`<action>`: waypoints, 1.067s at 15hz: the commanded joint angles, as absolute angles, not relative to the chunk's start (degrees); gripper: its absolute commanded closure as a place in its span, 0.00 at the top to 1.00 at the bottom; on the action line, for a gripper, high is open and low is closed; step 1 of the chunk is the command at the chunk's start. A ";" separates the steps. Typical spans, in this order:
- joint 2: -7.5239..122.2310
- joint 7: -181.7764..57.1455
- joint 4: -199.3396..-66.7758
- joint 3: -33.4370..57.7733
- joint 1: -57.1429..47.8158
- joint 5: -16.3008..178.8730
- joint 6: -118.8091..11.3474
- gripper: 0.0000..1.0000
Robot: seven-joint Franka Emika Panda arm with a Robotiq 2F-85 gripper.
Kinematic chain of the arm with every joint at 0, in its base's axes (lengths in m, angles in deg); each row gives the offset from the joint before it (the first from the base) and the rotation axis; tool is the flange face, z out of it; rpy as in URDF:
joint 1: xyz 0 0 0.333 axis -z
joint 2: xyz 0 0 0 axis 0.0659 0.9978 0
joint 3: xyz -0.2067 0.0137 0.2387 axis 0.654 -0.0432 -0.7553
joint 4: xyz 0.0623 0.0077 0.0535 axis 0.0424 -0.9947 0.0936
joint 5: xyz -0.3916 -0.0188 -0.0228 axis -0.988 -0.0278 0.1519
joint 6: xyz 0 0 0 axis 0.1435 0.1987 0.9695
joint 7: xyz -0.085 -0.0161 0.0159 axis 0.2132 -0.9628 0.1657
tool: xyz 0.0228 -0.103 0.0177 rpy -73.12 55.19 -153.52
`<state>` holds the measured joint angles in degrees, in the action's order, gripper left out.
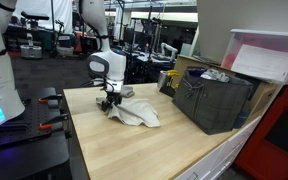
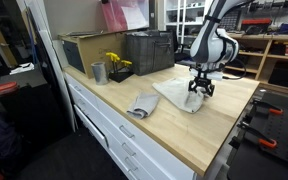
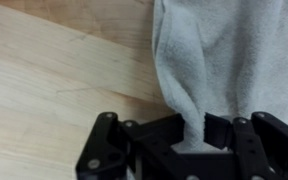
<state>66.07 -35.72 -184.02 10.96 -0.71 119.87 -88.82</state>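
A: Where's the grey towel (image 3: 224, 60)?

B: Upper right of the wrist view, lying on the table (image 3: 54, 80). The gripper (image 3: 196, 128) is closed on a narrow fold at its lower edge.

A: Good grip?

B: Thin, I'd judge. Any lift should go slowly and straight up, or the fold may slip out.

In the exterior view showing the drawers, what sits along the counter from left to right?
metal cup → yellow item → folded grey cloth → pale towel → gripper, shut on the towel's right end.
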 commanded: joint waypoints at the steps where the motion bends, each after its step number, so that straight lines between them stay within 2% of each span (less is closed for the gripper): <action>1: 62.02 -31.71 -181.45 16.87 -4.48 112.85 -80.20 0.00; 9: 66.36 -29.02 -164.01 16.74 -2.32 107.01 -71.22 0.00; 16: 75.38 -25.44 -148.10 17.71 -3.27 103.19 -63.46 0.00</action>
